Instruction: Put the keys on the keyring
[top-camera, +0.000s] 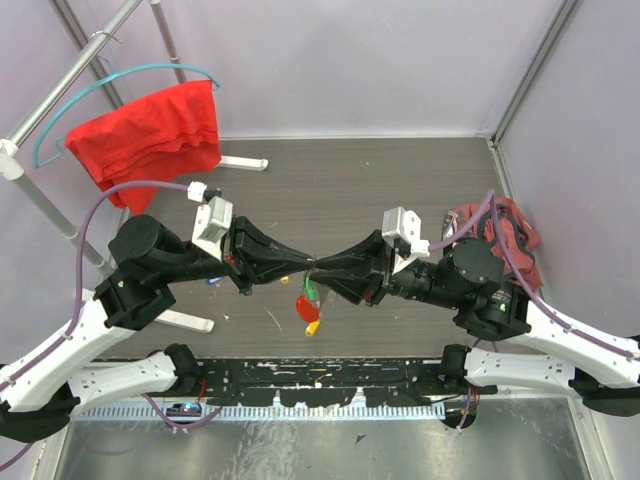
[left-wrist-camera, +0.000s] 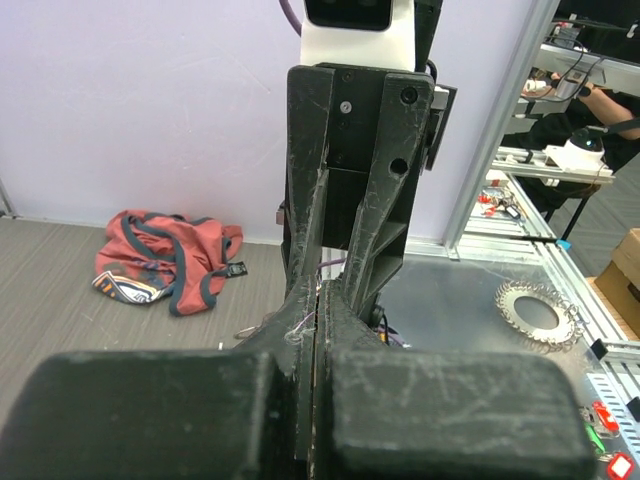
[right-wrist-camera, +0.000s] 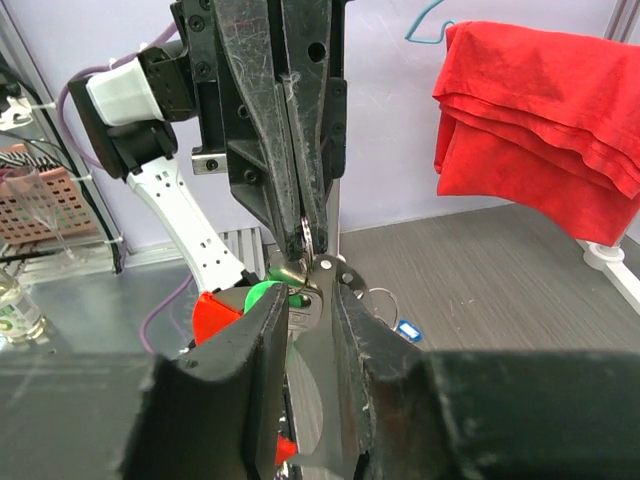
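My two grippers meet tip to tip over the middle of the table. The left gripper (top-camera: 305, 262) (left-wrist-camera: 318, 300) is shut, its tips pinching the thin metal loop of the keyring (right-wrist-camera: 305, 240). The keyring's red plastic bar (top-camera: 307, 308) (right-wrist-camera: 215, 315) hangs below. The right gripper (top-camera: 318, 264) (right-wrist-camera: 312, 300) is closing on a flat silver key (right-wrist-camera: 325, 330), held right at the loop. A green tag (top-camera: 311, 292) (right-wrist-camera: 262, 295) dangles by the red bar, and a yellow tag (top-camera: 313, 326) lies on the table below. Another key with a blue tag (right-wrist-camera: 405, 329) lies on the table.
A red cloth (top-camera: 150, 135) (right-wrist-camera: 540, 120) hangs from a teal hanger at the far left, above a white stand foot (top-camera: 240, 162). A crumpled red patterned cloth (top-camera: 505, 235) (left-wrist-camera: 165, 255) lies at the right. A loose wire ring (right-wrist-camera: 380, 298) lies near the blue tag.
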